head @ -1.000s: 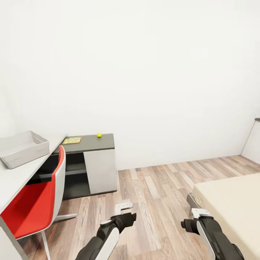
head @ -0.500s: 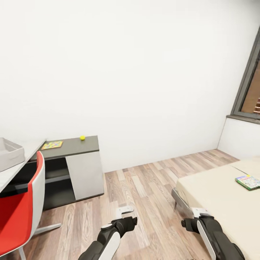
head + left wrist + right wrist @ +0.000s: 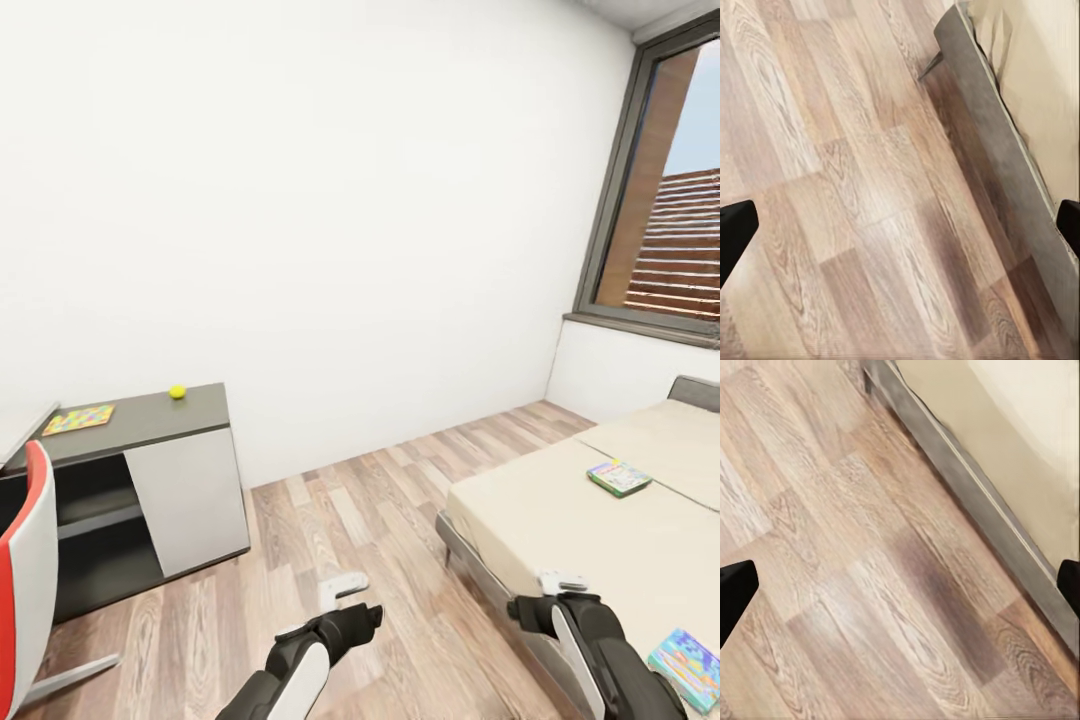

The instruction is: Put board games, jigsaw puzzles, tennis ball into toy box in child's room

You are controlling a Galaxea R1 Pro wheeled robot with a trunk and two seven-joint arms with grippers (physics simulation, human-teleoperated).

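On your far left, a flat, bright puzzle (image 3: 78, 418) and the small yellow tennis ball (image 3: 177, 392) sit on the dark matte cabinet (image 3: 150, 420). Both grippers, left (image 3: 345, 585) and right (image 3: 560, 583), hang spread wide and empty above wood-grain floor (image 3: 855, 187). Square up to the soft beige bed (image 3: 560, 520) before reaching: two thin, glossy board games, (image 3: 618, 477) and (image 3: 690, 668), lie flat there.

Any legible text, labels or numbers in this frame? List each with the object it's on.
None can be read.
Green board game on the bed: printed cover, too small to read.
Blue board game at the bed's near corner: colourful print, blurred.
Flat colourful item on the dark cabinet: pattern only, no readable letters.
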